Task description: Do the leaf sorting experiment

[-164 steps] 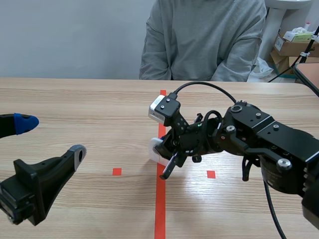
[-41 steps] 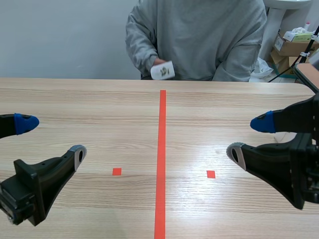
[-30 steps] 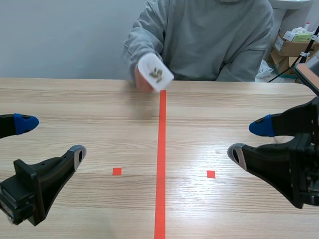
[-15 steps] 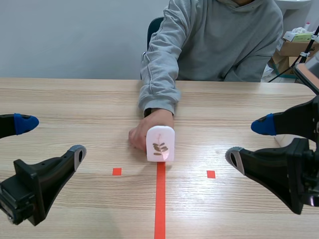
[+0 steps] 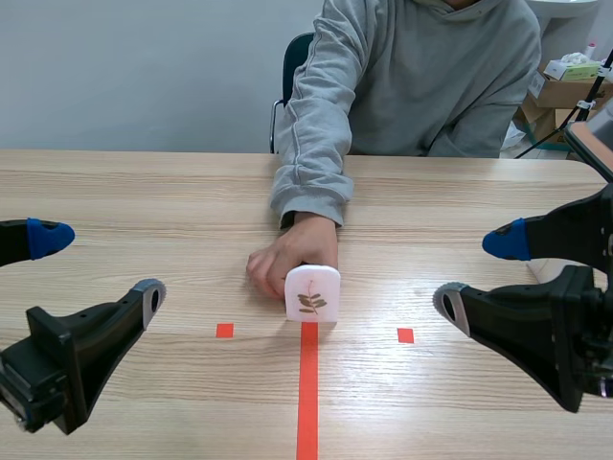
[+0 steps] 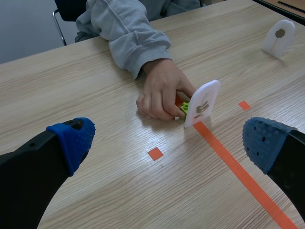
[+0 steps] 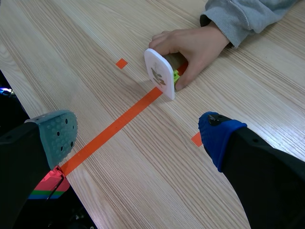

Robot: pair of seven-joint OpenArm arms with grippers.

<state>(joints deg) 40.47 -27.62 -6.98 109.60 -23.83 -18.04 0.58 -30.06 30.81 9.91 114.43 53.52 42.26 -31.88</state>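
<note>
Both spread wide and empty in the scene view: left gripper [image 5: 99,266] at lower left, right gripper [image 5: 476,271] at lower right. At centre, leaf card [image 5: 312,293] upright partway along the tape line [image 5: 307,393], person's hand [image 5: 290,257] clasped behind it.

Left wrist view: leaf card [image 6: 202,102] ahead of the open fingers, hand touching it; risks striking that hand if reaching in now.

Right wrist view: leaf card [image 7: 159,74] ahead, face showing; looks thin and upright, so probably topples under a one-sided nudge.
</note>
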